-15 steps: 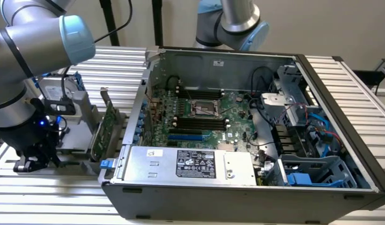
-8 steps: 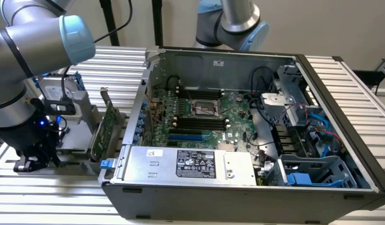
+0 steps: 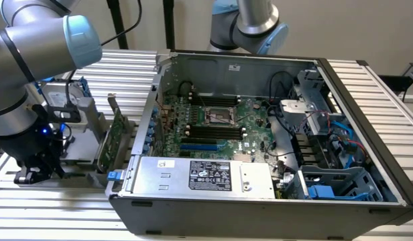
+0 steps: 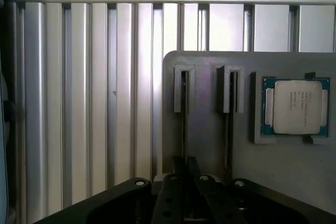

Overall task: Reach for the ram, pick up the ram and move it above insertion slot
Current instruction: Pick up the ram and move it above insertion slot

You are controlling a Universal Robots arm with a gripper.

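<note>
The ram point(image 4: 184, 103) stands on edge in a slot of a grey holder point(image 4: 210, 145), so it appears as a thin dark line. My gripper point(image 4: 185, 176) sits over that line, its two dark fingers drawn close together on either side of the stick. In the exterior view my gripper point(image 3: 37, 173) is low at the left, beside the holder and outside the computer case. The insertion slots point(image 3: 213, 131) are long black strips on the motherboard, inside the open case and far from the gripper.
A second stick point(image 4: 229, 103) stands in the neighbouring slot, with a processor chip point(image 4: 296, 107) beyond it. A larger green card point(image 3: 116, 135) stands upright between the holder and the case wall point(image 3: 156, 95). A power supply point(image 3: 203, 174) and a drive cage point(image 3: 327, 183) crowd the case front.
</note>
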